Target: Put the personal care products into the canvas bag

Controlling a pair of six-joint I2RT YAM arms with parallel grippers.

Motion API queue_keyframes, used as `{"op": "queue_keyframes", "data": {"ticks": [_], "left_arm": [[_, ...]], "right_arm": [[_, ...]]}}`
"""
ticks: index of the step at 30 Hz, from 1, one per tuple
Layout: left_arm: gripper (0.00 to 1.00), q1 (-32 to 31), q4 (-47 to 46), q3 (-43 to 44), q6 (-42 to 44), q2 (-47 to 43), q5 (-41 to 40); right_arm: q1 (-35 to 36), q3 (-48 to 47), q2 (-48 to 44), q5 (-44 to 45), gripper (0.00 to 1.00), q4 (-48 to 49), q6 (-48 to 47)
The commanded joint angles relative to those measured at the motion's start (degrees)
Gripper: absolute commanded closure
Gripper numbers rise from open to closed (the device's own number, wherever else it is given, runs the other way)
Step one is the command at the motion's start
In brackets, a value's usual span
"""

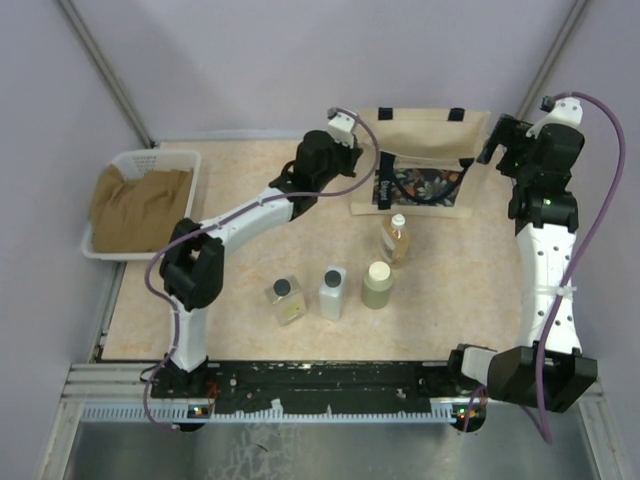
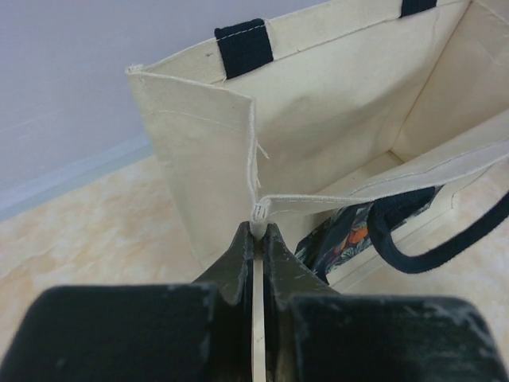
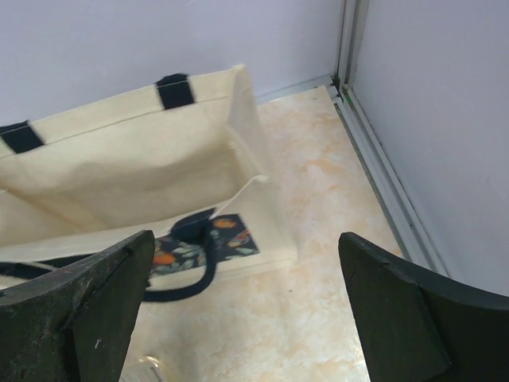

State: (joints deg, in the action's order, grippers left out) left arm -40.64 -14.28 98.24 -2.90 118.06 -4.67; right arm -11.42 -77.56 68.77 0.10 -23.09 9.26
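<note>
The canvas bag [image 1: 425,160] stands at the far middle of the table with its mouth open and its floral panel facing me. My left gripper [image 1: 352,138] is shut on the bag's left front rim corner; the left wrist view shows the jaws [image 2: 259,228] pinching the seam of the bag [image 2: 334,119]. My right gripper [image 1: 495,140] is open and empty, just right of the bag's right edge; in the right wrist view [image 3: 246,239] the bag [image 3: 143,159] lies ahead to the left. The amber bottle [image 1: 396,241], olive-green bottle [image 1: 377,285], white bottle [image 1: 332,293] and clear square bottle [image 1: 286,300] stand in front of the bag.
A white plastic basket [image 1: 175,160] with brown cloth sits at the far left. Grey walls close in the table at the back and sides. A metal rail [image 3: 382,175] runs along the right edge close to my right gripper.
</note>
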Motion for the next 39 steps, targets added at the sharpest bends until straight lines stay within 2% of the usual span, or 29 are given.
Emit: {"op": "queue_keyframes", "data": {"ticks": [1, 10, 20, 21, 22, 24, 25, 27, 31, 34, 39], "left_arm": [[1.00, 2.27, -2.62, -7.87, 3.31, -8.90, -3.53], [1.00, 3.28, -3.82, -25.32, 6.60, -24.69, -10.97], [1.00, 3.55, 2.11, -34.95, 6.58, -35.81, -16.36], [0.91, 3.55, 2.58, -35.98, 6.54, -36.60, -16.50], [0.70, 3.55, 2.70, -36.75, 6.42, -37.39, -16.51], [0.40, 3.55, 2.56, -38.11, 6.43, -38.80, -15.85], [0.30, 3.55, 2.36, -38.49, 6.37, -39.52, -15.26], [0.18, 3.55, 2.78, -38.22, 5.89, -40.62, -13.83], [0.08, 3.55, 3.74, -35.23, 4.46, -42.09, -11.23], [0.05, 3.55, 4.37, -31.82, 4.34, -41.00, -11.93], [0.03, 4.66, 9.62, -21.06, 3.88, -31.60, -13.46]], "right_arm": [[0.09, 0.13, -0.70, -0.66, 0.01, 2.93, 0.64], [0.17, -0.97, -0.14, -0.93, 0.01, 2.27, 0.48], [3.33, -1.35, 1.02, -1.00, 0.01, 0.94, 0.68], [4.13, -1.44, 1.21, -0.32, 0.01, 0.80, 0.41], [5.03, -1.64, 1.45, 0.53, 0.01, 0.50, 0.08], [6.49, -2.05, 1.98, 1.53, 0.01, 0.13, -0.31], [6.96, -2.25, 2.26, 1.69, 0.01, -0.04, -0.36], [7.42, -2.64, 2.69, 1.66, 0.01, -0.35, -0.17], [7.72, -3.23, 2.84, 1.58, 0.01, -0.49, 0.23], [7.85, -3.58, 2.76, 1.58, 0.01, -0.65, 0.32], [8.03, -3.82, 3.07, 1.21, 0.01, -0.56, 0.99]]}}
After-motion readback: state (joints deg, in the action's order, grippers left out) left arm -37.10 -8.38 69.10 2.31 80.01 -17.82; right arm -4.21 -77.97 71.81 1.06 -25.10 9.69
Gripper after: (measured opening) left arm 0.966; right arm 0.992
